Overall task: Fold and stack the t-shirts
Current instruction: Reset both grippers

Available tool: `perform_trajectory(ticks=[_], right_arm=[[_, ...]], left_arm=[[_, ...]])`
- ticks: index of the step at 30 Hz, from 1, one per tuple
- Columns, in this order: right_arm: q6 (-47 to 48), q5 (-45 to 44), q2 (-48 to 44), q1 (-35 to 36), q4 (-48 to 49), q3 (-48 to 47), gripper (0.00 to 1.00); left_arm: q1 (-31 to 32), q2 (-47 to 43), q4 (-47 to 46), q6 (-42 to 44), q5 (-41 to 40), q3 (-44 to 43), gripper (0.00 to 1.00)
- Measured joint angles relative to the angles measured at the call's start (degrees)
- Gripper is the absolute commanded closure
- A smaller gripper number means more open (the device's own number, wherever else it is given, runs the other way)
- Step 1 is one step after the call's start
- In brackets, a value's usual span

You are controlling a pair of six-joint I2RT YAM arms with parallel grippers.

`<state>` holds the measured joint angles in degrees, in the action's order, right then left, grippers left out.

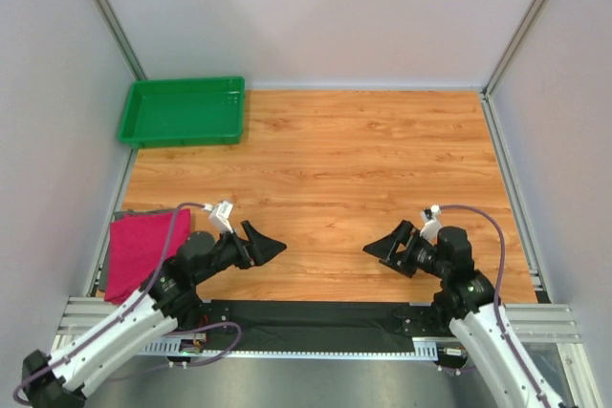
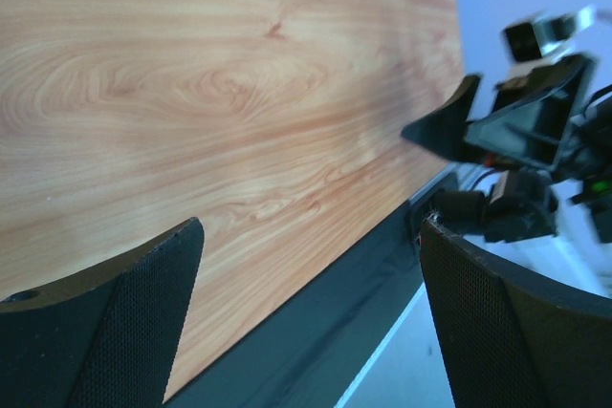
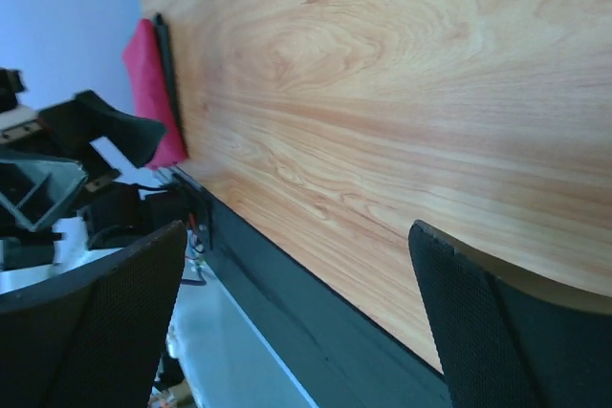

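A magenta-pink t-shirt (image 1: 139,253) lies folded at the table's near left edge, on the wooden top; it also shows in the right wrist view (image 3: 151,83). My left gripper (image 1: 265,245) is open and empty above the wood, just right of the shirt, pointing right. My right gripper (image 1: 387,248) is open and empty, pointing left toward it. The left wrist view shows open jaws (image 2: 311,312) over the table's front edge. The right wrist view shows the same open jaws (image 3: 296,322) with nothing between.
A green plastic tray (image 1: 184,112) stands at the far left corner, nothing visible in it. Grey walls with metal posts enclose the wooden table (image 1: 325,179). A black strip (image 1: 316,317) runs along the near edge between the arm bases.
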<state>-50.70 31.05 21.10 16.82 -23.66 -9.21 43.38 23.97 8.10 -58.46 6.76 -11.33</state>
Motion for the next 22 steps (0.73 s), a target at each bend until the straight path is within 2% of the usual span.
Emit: perform_trajectory(ticks=[3, 5, 8, 16, 22], right_arm=[[-5.33, 0.04, -14.56, 0.00, 0.52, 2.99, 0.00], [-7.67, 0.74, -20.13, 0.00, 1.44, 3.13, 0.00], [-9.79, 2.19, -20.00, 0.00, 3.30, 3.56, 0.00], [-10.84, 3.56, -19.93, 0.02, 6.19, 4.31, 0.00], [-9.73, 3.67, -20.41, 0.02, 5.92, 4.31, 0.00]], left_arm=[[0.15, -14.67, 0.42, -3.06, -2.84, 6.73, 0.00], [0.15, -22.45, 0.98, -4.44, -3.72, 8.04, 0.00], [0.15, -23.65, 0.17, -5.66, -2.69, 8.37, 0.00], [0.42, -23.67, -9.40, -9.86, 0.81, 8.66, 0.00], [0.42, -23.67, -9.31, -9.84, 1.81, 8.66, 0.00]])
